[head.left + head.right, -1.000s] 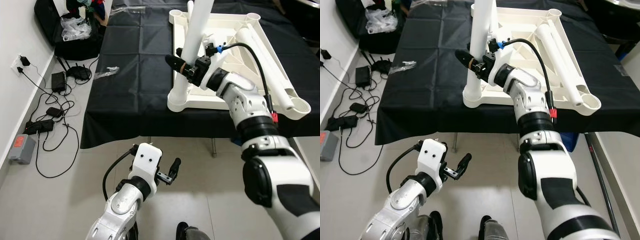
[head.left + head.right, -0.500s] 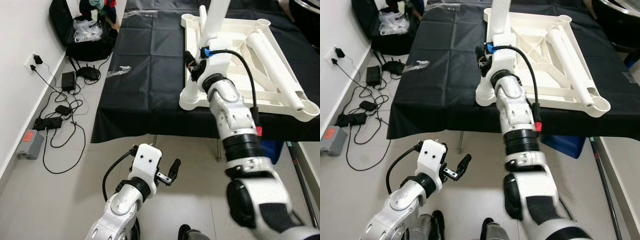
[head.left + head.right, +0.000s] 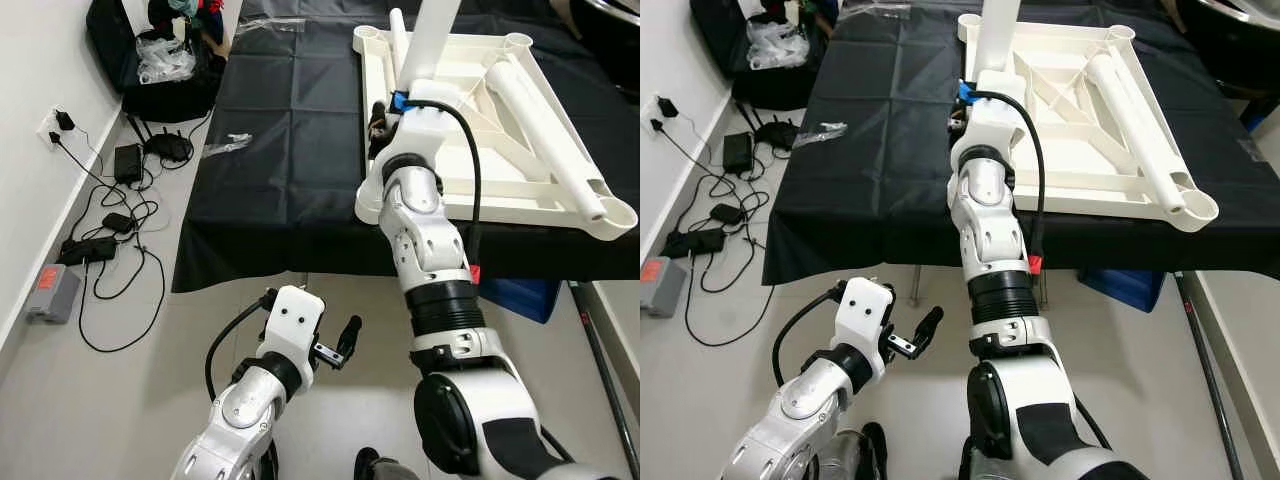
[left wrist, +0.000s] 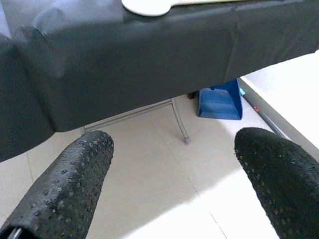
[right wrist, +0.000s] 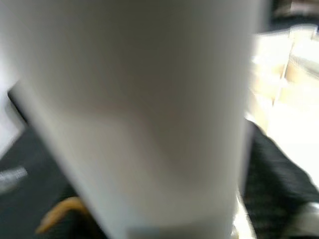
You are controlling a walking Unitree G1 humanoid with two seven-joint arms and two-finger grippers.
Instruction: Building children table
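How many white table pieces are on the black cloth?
Tabletop: 1
Standing leg: 1
Lying legs: 2
Half-hidden white tube: 1
Total: 5

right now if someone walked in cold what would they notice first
The white table frame lying upside down on the black-covered table, with one white leg standing upright at its near left corner. The right gripper is up against that leg, while the left gripper hangs low over the floor, jaws open.
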